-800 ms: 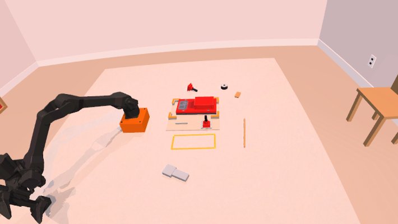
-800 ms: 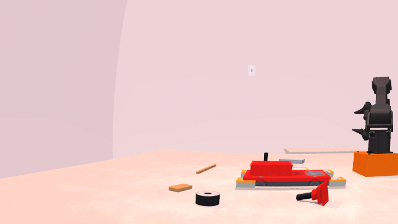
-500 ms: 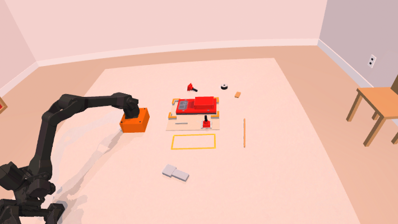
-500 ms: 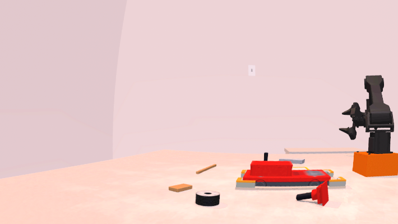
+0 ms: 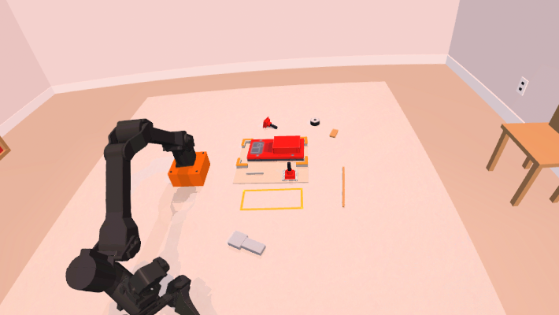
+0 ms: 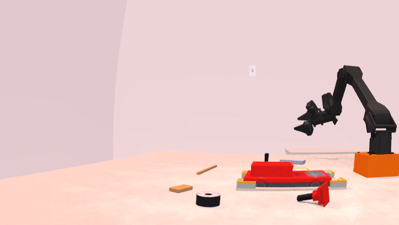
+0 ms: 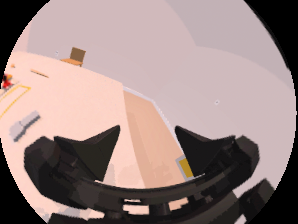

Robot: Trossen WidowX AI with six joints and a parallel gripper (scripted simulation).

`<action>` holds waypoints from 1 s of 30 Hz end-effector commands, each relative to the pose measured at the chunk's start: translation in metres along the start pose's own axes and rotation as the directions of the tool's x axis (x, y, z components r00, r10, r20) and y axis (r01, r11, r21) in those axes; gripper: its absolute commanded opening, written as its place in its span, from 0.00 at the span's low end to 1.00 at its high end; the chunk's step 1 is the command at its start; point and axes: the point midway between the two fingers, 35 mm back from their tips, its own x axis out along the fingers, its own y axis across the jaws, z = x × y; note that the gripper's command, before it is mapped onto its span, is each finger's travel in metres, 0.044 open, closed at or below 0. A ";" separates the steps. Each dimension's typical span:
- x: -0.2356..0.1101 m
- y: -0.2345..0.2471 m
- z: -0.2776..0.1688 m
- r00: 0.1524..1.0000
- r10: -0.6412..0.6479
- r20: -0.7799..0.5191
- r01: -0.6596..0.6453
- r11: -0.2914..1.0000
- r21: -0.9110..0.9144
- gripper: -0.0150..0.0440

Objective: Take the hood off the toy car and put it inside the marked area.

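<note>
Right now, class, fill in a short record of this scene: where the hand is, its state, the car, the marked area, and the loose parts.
hand: raised in the air, clear of the table
hand state: open, holding nothing
toy car: red, on its fixture board, hood still on
marked area: yellow outline in front of the board, nothing inside
arm base: orange block
loose parts: black wheel, thin wooden stick, grey blocks
</note>
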 end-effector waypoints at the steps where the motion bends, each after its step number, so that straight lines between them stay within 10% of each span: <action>1: 0.036 0.034 0.029 0.997 0.076 -0.002 -0.076 0.995 0.071 1.00; 17: 0.132 0.236 0.158 0.877 0.465 -0.120 -0.366 0.808 0.461 1.00; 30: 0.087 0.439 0.261 0.592 0.731 -0.341 -0.424 0.642 0.639 1.00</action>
